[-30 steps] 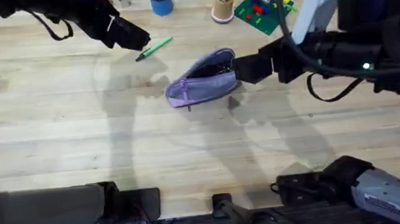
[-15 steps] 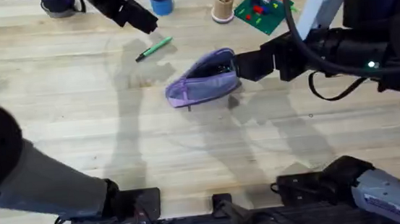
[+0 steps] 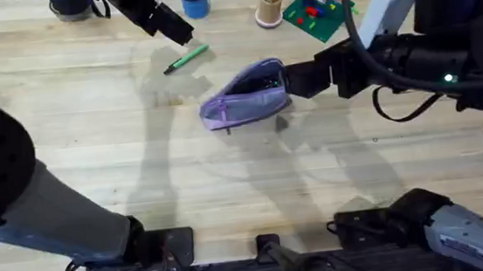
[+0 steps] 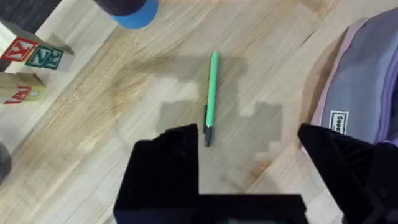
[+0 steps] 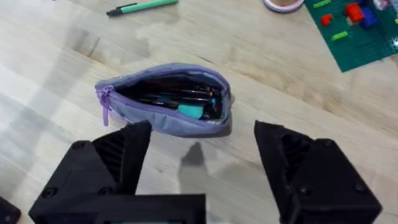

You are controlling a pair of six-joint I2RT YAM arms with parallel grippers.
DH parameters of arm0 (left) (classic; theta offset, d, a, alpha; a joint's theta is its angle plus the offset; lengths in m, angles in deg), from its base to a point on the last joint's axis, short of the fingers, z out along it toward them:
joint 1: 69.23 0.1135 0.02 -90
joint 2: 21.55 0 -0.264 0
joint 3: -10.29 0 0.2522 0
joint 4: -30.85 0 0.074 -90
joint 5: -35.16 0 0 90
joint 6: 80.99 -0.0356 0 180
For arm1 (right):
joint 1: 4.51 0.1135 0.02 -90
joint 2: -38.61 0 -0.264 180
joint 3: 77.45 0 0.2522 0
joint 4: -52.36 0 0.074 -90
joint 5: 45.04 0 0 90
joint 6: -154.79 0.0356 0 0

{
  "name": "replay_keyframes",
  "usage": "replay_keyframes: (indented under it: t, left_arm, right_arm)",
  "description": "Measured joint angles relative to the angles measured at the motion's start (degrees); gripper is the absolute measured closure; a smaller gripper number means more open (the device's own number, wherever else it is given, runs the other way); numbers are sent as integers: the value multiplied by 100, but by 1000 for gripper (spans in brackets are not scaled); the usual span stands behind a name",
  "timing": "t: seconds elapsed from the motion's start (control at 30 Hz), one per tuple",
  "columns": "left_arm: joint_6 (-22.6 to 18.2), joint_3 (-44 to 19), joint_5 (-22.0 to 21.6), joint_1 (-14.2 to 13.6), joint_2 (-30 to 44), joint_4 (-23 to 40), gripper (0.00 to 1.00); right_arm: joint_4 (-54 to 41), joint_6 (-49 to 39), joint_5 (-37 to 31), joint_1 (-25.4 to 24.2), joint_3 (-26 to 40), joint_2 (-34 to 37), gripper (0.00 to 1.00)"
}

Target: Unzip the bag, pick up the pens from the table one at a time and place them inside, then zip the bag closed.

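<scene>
Green pen [image 3: 186, 58] lies flat on the counter [image 3: 228, 180], upper centre of the overhead frame, beside the unzipped bag [image 3: 246, 104]. Left claw [image 4: 249, 146] hangs open above it; right claw [image 5: 202, 152] open near the bag. The pen appears light, rigid and slick; mid-barrel is judged the best hold.

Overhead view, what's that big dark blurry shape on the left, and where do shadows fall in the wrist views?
Overhead view: the dark blur is the left arm rising close under the camera, out of focus; its left gripper is sharp. Left wrist view: the open fingers cast a blocky shadow around the slim light green pen. Right wrist view: a soft shadow lies beside the unzipped lilac fabric pouch, and the right gripper is open.
</scene>
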Motion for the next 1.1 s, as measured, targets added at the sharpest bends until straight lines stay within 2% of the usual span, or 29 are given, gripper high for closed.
replay_keyframes:
  t: [0.3,0.6,1.1]
  left_arm:
    - [-2,0,0,0,0,-472,8]
    - [-4,-5,2,0,56,-539,8]
    - [-4,-13,-6,0,1289,-654,7]
  right_arm:
    - [0,0,0,0,0,0,6]
    - [0,0,0,0,0,0,6]
    - [52,0,-2,0,0,0,6]
